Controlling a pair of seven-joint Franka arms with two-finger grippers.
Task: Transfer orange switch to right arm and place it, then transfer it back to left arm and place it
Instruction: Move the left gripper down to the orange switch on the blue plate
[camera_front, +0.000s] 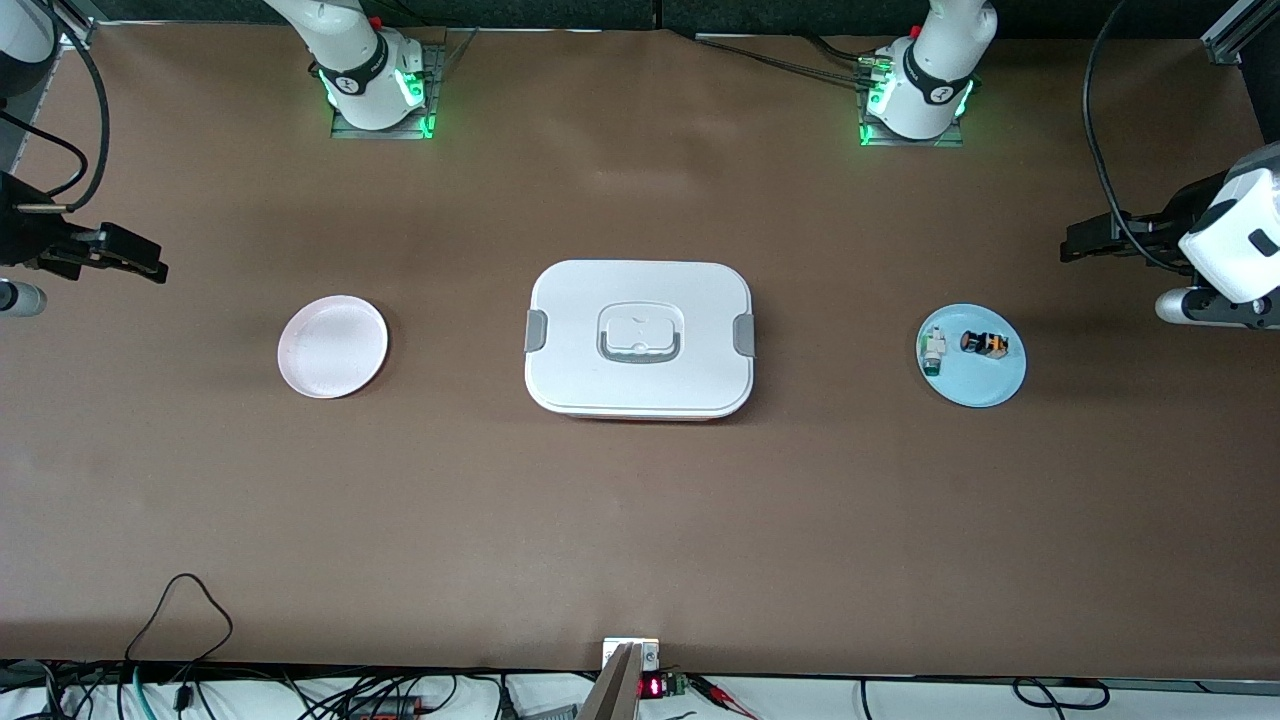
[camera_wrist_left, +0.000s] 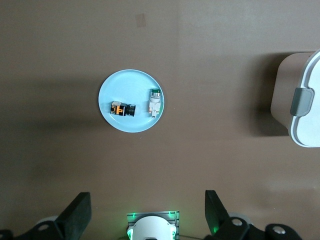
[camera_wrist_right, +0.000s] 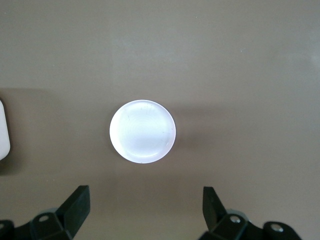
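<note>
The orange switch (camera_front: 984, 344) (camera_wrist_left: 123, 109) is a tiny black piece with orange markings. It lies on a light blue plate (camera_front: 990, 385) (camera_wrist_left: 131, 85) toward the left arm's end of the table. The white box (camera_front: 640, 300) (camera_wrist_left: 306, 105) with grey latches sits mid-table between the two plates. My left gripper (camera_front: 1078, 245) (camera_wrist_left: 148, 205) hangs open and empty, high over the table near the blue plate. High over the right arm's end, near a pale pink plate (camera_front: 332, 346) (camera_wrist_right: 142, 131), my right gripper (camera_front: 150, 262) (camera_wrist_right: 146, 202) also stands open and empty.
A small white-and-green component (camera_front: 933, 350) (camera_wrist_left: 154, 102) shares the blue plate with the switch. The pink plate holds nothing. The arm bases (camera_front: 375, 85) (camera_front: 925, 95) stand along the table edge farthest from the front camera. Cables lie along the nearest edge.
</note>
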